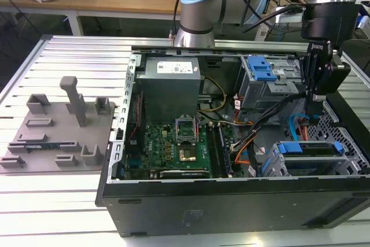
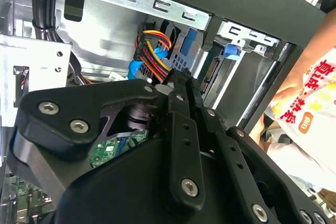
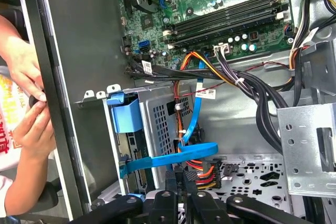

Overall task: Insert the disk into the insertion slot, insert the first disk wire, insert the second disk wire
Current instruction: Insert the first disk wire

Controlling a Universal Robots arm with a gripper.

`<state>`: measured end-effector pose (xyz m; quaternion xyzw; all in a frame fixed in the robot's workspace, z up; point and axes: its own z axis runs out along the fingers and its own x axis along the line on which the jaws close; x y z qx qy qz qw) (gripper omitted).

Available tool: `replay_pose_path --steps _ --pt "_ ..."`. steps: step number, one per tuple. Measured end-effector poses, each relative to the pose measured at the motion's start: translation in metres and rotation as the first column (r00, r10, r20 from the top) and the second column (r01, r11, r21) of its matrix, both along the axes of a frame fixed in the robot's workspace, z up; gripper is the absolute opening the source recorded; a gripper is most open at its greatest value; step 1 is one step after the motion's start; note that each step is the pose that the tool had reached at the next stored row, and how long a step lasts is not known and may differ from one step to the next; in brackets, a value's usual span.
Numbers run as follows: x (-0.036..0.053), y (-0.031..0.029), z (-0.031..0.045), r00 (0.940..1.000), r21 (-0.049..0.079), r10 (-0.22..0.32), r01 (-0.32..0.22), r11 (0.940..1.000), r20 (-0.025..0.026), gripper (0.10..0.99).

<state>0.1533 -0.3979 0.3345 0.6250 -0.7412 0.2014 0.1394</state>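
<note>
The disk (image 1: 315, 155) in its blue frame (image 3: 126, 113) sits inside the insertion slot (image 3: 160, 121), the low perforated cage at the exterior view's right. The first disk wire (image 3: 191, 153), light blue, loops from the motherboard across to the disk's rear end. The second disk wire (image 3: 202, 169), red and orange with a dark plug, lies right beside my fingertips. My gripper (image 3: 179, 178) reaches down into the case just behind the cage, its fingers nearly together. Whether the plug is pinched between them is hidden. The second wrist view shows the gripper (image 2: 179, 83) below the red and orange strands (image 2: 155, 43).
A person's hands (image 3: 26, 98) are beyond the case wall (image 3: 68, 77) beside the cage. Thick black cables (image 3: 252, 90) cross the case floor. The upper drive bay (image 1: 269, 76), power supply (image 1: 170, 79) and motherboard (image 1: 179, 143) fill the case. A grey fixture plate (image 1: 58, 131) lies outside at the exterior view's left.
</note>
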Motion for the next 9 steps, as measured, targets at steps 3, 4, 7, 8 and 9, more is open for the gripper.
replay_pose_path --steps 3,4,7,8,9 --pt "0.0 -0.0005 0.0003 1.0 0.0 0.0 0.0 1.0 -0.0006 0.165" --pt "0.0003 -0.0009 0.0013 1.0 0.0 0.0 0.0 1.0 -0.002 0.165" --pt "0.0012 -0.0031 0.008 0.9999 0.0 0.0 0.0 1.0 -0.0136 0.165" --pt "0.0015 -0.0042 0.0095 0.9999 0.0 0.0 0.0 1.0 -0.0164 0.165" --pt "0.0018 -0.0052 0.0106 0.9998 0.001 0.0 0.0 1.0 -0.0188 0.165"
